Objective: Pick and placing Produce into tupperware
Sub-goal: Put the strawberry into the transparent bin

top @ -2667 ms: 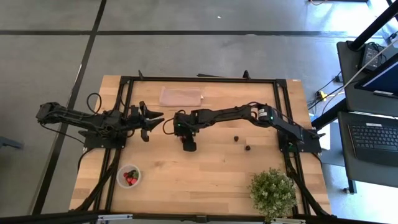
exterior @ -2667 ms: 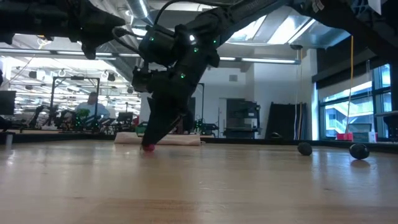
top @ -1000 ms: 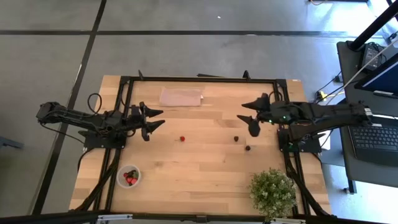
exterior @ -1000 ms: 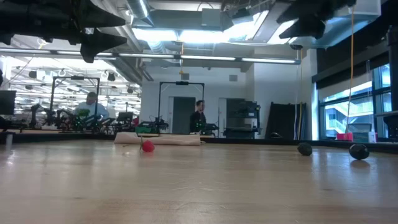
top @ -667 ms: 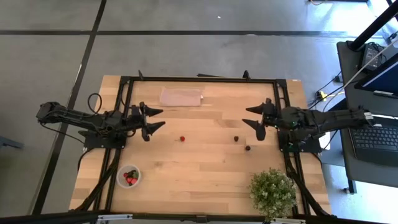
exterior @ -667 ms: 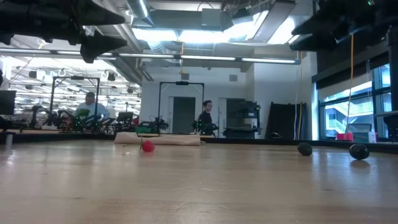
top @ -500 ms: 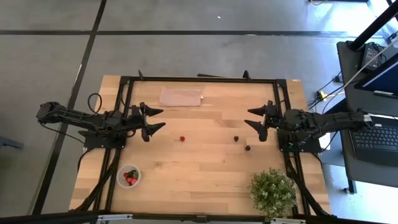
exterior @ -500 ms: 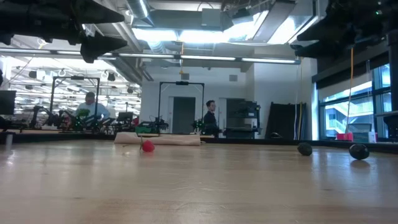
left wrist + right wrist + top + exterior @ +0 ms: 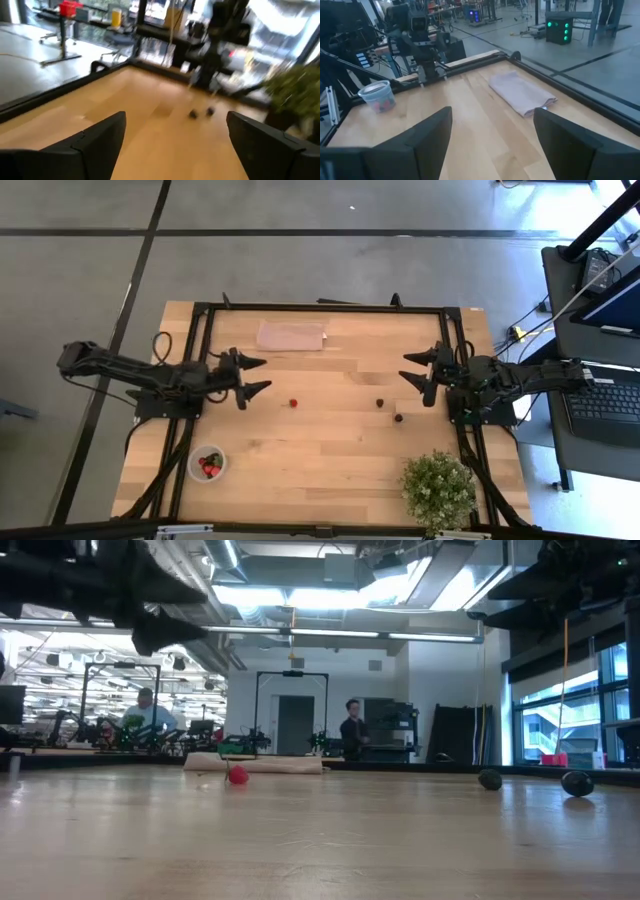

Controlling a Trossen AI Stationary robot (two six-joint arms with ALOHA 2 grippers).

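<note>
Dark arms level, apart — left end effector (image 9: pixel 250 376) and right end effector (image 9: pixel 420 372) both spread, empty.

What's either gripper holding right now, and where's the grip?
Nothing. The left gripper and right gripper are both open and empty above the table; the strawberry lies loose.

A pale wooden counter (image 9: pixel 330 450) made of planks is edged by a black metal frame. A folded pinkish cloth (image 9: pixel 291 335) is laid flat near its far edge. A single strawberry (image 9: pixel 293 403) is seen on the bare wood near the middle, with two dark berries (image 9: pixel 379 403) (image 9: pixel 398 418) lying apart to its right. A small clear tub (image 9: pixel 207 465) holding fruit is set near the front left corner, and a bushy potted plant (image 9: pixel 438 490) stands at the front right.
</note>
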